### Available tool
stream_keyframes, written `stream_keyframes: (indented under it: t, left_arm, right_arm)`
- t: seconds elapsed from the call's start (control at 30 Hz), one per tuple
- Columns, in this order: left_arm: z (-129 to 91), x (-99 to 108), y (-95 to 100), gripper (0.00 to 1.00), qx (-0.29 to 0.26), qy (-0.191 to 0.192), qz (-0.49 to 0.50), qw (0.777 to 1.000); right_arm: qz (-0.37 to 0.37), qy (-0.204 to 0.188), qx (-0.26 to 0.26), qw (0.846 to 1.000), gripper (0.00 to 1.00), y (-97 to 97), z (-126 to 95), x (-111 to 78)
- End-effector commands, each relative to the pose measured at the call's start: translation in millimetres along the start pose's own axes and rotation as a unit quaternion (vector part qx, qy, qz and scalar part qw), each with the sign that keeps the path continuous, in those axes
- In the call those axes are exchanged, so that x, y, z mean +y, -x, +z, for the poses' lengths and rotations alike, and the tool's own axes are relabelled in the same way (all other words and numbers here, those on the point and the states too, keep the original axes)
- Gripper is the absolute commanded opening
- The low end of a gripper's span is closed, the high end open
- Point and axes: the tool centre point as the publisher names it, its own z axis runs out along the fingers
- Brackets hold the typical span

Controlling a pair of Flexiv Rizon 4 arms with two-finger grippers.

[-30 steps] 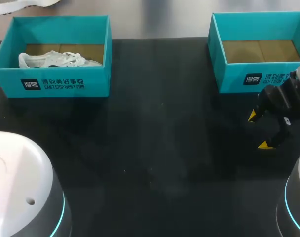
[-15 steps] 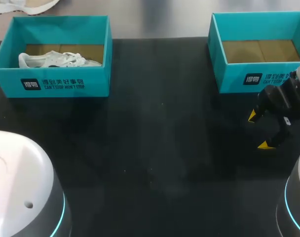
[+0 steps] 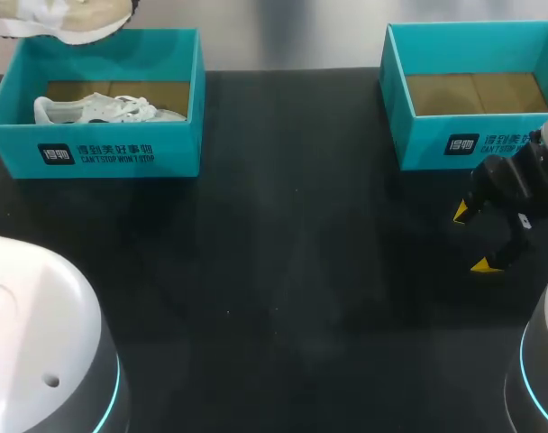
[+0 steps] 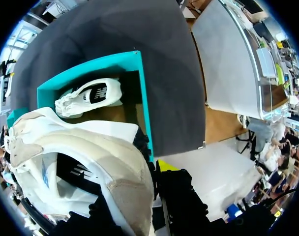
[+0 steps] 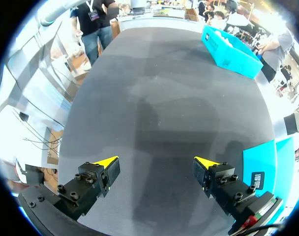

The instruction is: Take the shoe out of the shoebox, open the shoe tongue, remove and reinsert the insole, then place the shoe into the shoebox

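1. Left pincer (image 4: 163, 167) holds a white and tan cloth shoe (image 4: 85, 157) above the left teal cardboard shoebox (image 3: 179, 135); the shoe hides one finger.
2. Right pincer (image 3: 473, 238) is wide open near the right teal shoebox (image 3: 418, 135).
3. Both boxes have white writing (image 3: 112, 152) in front.
4. Another white shoe (image 3: 98, 110) lies inside the left box.

Just a table (image 3: 283, 271) under me, really: matte black top, dark right out to its far edge, with soft pale smudges of light across the middle. Up close it looks more charcoal grey.
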Motion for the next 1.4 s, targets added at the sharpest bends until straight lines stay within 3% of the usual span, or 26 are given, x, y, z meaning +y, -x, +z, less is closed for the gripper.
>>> stream_keyframes:
  t: [0.03, 0.3, 0.77, 1.07, 1.4]
  left_arm:
    - [13.4, 4.4, 3.4, 0.0, 0.005, -0.002, 0.005, 1.0]
    - [37.8, -0.7, 11.3, 0.0, 0.027, -0.022, -0.032, 0.999]
    - [36.1, -4.1, 11.6, 0.0, 0.017, -0.025, -0.041, 0.999]
    - [70.0, 4.0, 26.8, 0.0, 0.073, -0.067, -0.097, 0.99]
    - [88.0, 4.3, 35.8, 0.0, 0.084, -0.065, -0.108, 0.988]
  right_arm:
    - [0.0, -0.002, 0.0, 1.0, 1.0, -0.2, 0.2, 0.7]
    - [0.0, -0.002, 0.0, 1.0, 1.0, -0.2, 0.2, 0.7]
    - [0.0, -0.002, 0.0, 1.0, 1.0, -0.2, 0.2, 0.7]
    - [0.0, -0.002, 0.0, 1.0, 1.0, -0.2, 0.2, 0.7]
    - [0.0, -0.002, 0.0, 1.0, 1.0, -0.2, 0.2, 0.7]
